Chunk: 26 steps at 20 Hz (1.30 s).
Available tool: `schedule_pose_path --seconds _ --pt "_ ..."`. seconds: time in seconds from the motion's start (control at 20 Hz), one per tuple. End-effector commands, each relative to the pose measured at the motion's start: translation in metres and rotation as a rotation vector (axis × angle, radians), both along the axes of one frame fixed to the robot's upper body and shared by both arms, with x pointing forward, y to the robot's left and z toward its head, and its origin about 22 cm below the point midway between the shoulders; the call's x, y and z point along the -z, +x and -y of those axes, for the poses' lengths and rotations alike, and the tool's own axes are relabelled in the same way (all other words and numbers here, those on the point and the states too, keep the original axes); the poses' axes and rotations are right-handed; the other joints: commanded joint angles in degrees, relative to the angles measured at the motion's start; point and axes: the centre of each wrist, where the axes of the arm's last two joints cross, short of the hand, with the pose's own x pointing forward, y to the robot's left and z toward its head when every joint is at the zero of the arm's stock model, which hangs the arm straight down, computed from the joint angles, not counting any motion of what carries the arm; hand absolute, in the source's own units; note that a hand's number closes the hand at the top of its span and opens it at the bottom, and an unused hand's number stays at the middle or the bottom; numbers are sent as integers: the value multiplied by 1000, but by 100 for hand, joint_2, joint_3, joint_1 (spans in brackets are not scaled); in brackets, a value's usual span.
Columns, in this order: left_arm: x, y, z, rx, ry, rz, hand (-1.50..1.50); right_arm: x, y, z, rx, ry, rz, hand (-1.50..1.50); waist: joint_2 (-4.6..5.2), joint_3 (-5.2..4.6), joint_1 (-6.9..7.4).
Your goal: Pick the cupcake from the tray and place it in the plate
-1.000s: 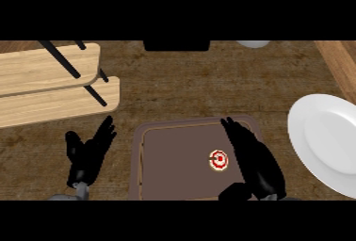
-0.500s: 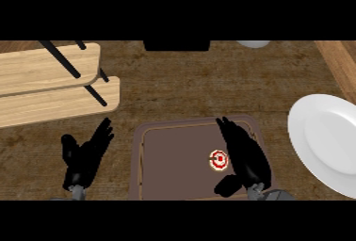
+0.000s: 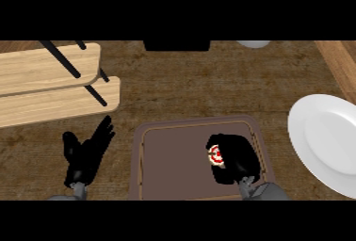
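Looking down from the head: my right hand (image 3: 240, 164) has its fingers curled round the red-and-white cupcake (image 3: 216, 154) on the brown rectangular tray (image 3: 195, 123). I'd lift straight up, clear the rim, then swing right to the round white plate (image 3: 327, 141). Meanwhile my left hand (image 3: 84, 153) rests open beside the tray.

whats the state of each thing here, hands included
cupcake: at the tray's right side, wrapped by the right hand, only its red and white top showing
right hand: fingers curled round the cupcake
left hand: open, resting left of the tray, holding nothing
tray: flat on the counter, cupcake its only load
plate: right of the tray, nothing on it
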Motion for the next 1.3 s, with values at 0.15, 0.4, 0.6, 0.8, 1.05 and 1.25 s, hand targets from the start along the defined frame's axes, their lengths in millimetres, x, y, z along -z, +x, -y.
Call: schedule_pose_path --seconds 0.15,0.4,0.6,0.8,1.05,1.25 --pt "-1 -2 -13 19 1 -13 0 32 2 -11 -25 -40 53 150 4 2 8" --pt "1 -3 3 -11 0 -10 0 -9 -2 4 -11 51 272 150 -6 2 -25" --pt "11 -8 -3 -33 14 -19 0 -11 -85 11 -92 184 376 150 -48 2 -209" --pt "9 -15 -12 -69 3 -21 0 -19 -151 29 -182 239 438 150 -113 6 -399" --pt "5 -18 -13 -55 -3 -20 0 -34 -185 68 -27 280 620 150 -62 13 -270" --pt "5 -12 -2 -47 -11 -31 0 -48 -204 78 128 397 676 150 -53 17 -274"
